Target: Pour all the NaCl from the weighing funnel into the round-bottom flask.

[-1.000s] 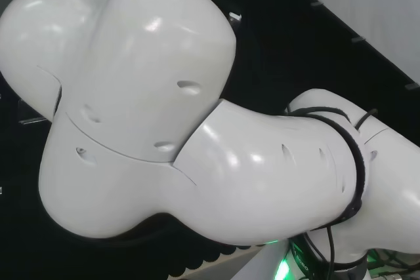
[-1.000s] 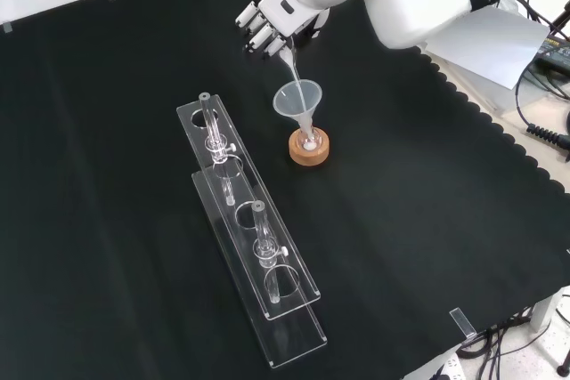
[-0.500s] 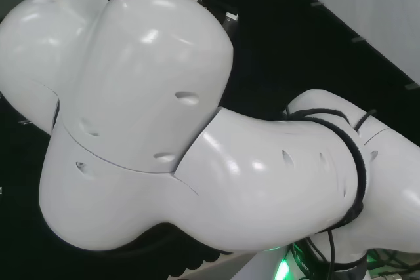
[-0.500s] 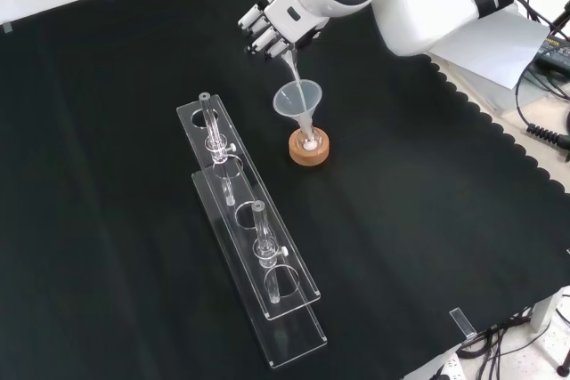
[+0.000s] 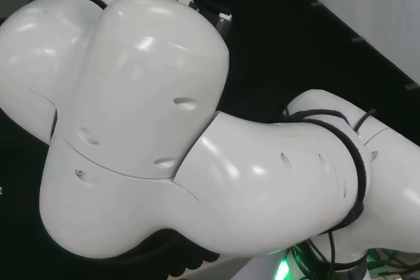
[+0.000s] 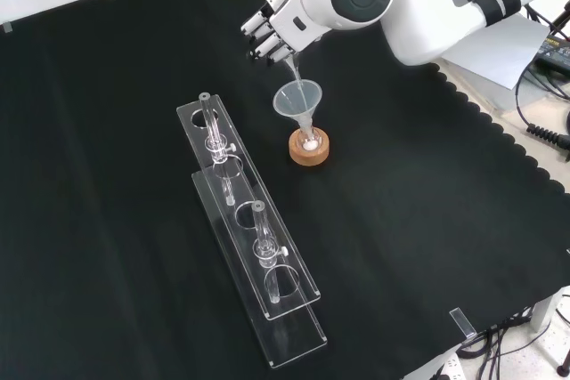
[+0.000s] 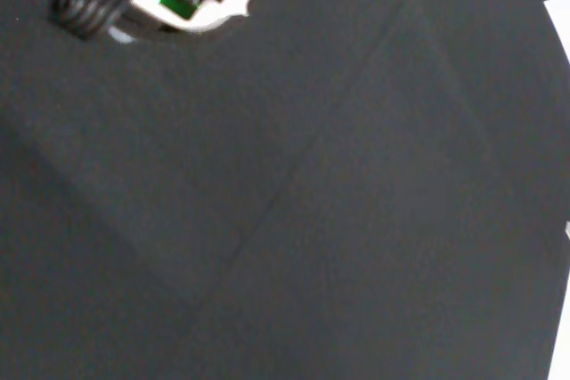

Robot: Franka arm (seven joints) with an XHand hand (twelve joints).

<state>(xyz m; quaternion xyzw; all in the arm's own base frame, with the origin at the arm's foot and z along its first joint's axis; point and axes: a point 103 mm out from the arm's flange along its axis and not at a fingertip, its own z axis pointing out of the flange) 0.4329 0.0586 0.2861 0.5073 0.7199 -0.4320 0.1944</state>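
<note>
In the front view the hand is curling its fingers around the weighing funnel, tilting its spout into a clear funnel. That funnel is sitting seemingly in a flask on a cork ring. No writing is showing legibly.

Clear rack lies diagonally on black cloth, front view; two glass tubes stand upright in it. Small clear clip near cloth's edge.

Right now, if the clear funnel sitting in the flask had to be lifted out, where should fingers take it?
By the wide cone rim of the funnel, pinched from above on opposite sides: its stem is down in the flask on the cork ring, and the rack stands left in the front view.
</note>
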